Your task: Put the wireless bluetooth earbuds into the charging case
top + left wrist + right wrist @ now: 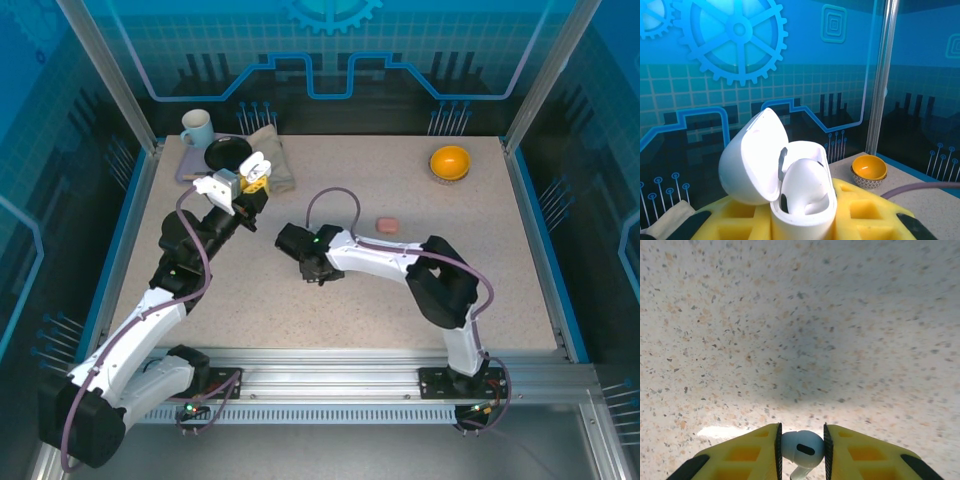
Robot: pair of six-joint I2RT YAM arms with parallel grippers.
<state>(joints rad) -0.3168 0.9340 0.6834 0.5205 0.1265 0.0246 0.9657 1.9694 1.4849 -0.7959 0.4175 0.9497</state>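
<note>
Earbud: white earbud [802,449] pinched between the yellow fingers of the right gripper [801,440], stem running back toward the wrist.
Right gripper: clenched on the white earbud, over the speckled table [800,315].
Charging case: white charging case [800,222], lid flipped open, upright in the left gripper [802,227]; a second earbud [807,182] sits inside.
Left gripper: grasping the charging case, raised, apart from the right gripper on its left.
Pink object [387,224]: on the table, near the right gripper's arm.
Orange bowl [450,162]: well beyond both grippers.

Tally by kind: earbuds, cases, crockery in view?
Earbuds: 2, white
Charging cases: 1, white case
Orange bowl: 1
Mug: 1
Black plate: 1
Total: 6
</note>
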